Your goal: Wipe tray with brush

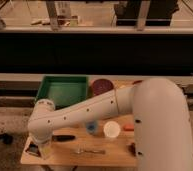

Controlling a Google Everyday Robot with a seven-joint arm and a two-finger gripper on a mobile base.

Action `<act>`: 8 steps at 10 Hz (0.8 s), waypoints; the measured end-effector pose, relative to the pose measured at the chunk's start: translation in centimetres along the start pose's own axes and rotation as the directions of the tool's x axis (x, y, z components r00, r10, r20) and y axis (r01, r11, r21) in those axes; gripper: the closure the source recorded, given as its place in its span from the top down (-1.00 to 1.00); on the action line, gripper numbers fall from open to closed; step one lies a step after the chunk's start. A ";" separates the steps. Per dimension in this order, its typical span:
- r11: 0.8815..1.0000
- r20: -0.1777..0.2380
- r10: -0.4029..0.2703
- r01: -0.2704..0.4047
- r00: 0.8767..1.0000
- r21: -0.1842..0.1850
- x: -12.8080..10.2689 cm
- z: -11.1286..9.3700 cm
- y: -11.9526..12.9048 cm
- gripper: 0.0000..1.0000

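1. Pale wooden table (114, 150) in front of a dark wall. Glazed railing and lit floor above and behind.
2. On the table: green tray (65, 93) at back left, purple bowl (102, 86) just beside its right edge, white cup (111, 129) and small blue item (91, 127) mid-table, spoon (88, 150) near the front.
3. Brush (64, 137) flat on the table, in front of the tray and apart from it. Only the black handle visible, left end hidden by the arm.
4. Right part of the table masked by the white arm (140, 110).
5. Arm swept from the right down to the front-left corner. Gripper (43, 148) low over that corner, just left of the brush handle. Opening and any hold: cannot tell.
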 end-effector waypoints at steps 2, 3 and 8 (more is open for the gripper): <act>1.000 0.001 0.021 -0.021 1.000 0.018 2.0 0.3 -1.0 0.60; 0.999 0.001 0.030 -0.030 1.000 0.022 2.8 0.4 -1.2 0.60; 0.998 0.022 0.065 -0.066 0.998 0.015 5.1 2.6 -1.1 0.60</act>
